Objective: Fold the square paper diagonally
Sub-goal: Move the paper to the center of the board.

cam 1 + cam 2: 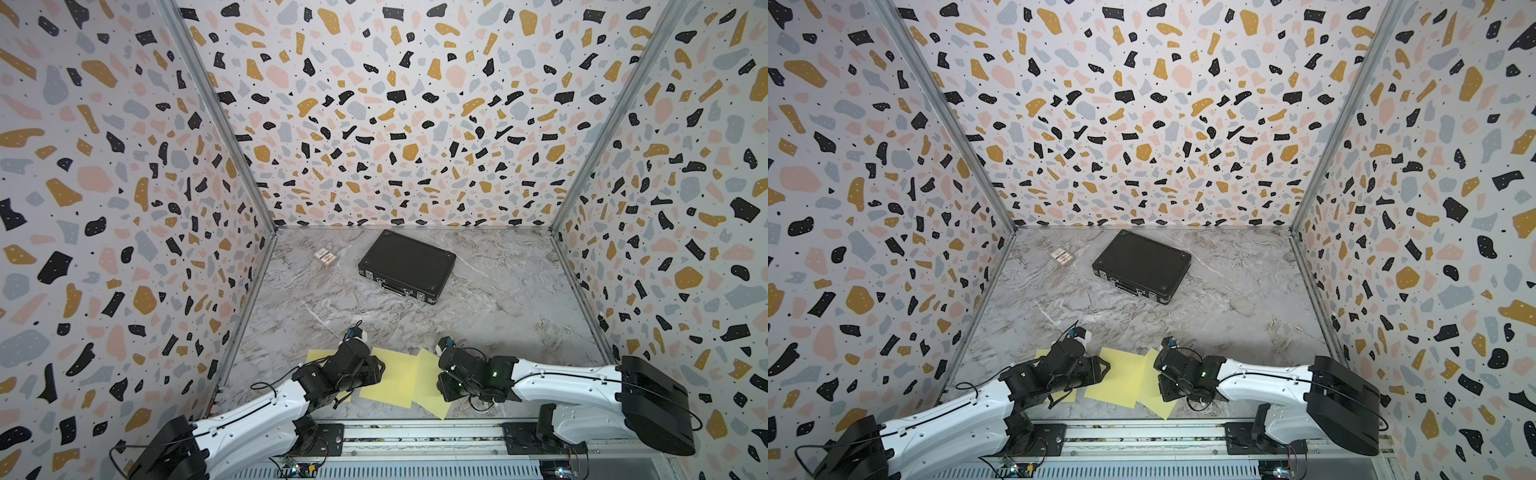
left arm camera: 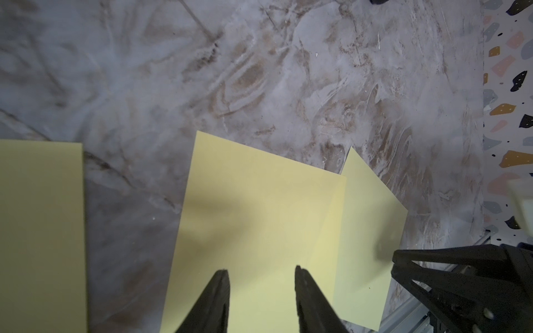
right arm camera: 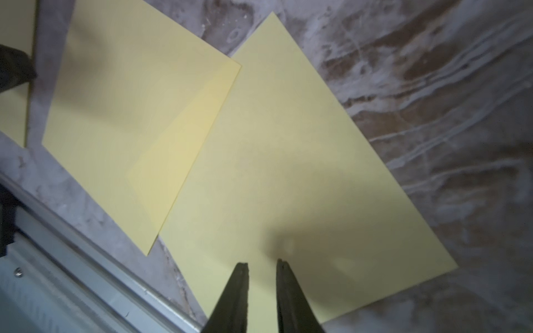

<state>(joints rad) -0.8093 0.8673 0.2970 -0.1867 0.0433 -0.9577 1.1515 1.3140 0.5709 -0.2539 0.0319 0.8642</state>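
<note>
Marble table point(image 1: 498, 316) bears yellow paper point(image 1: 428, 376), corner pointing rearward

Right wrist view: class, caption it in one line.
Right gripper, jaws apart, over a yellow paper sheet partly overlapped by a second sheet.

Three pale yellow square sheets, all flat and unfolded, lie in a row by the front edge of the table point(image 1: 498, 324). The middle sheet point(image 1: 390, 380) is slightly rotated, and its right edge overlaps the right sheet point(image 1: 428, 388), which is turned corner-up like a diamond. The left sheet point(image 1: 318, 356) lies apart from the middle one with bare table between, mostly hidden in both top views.
</note>
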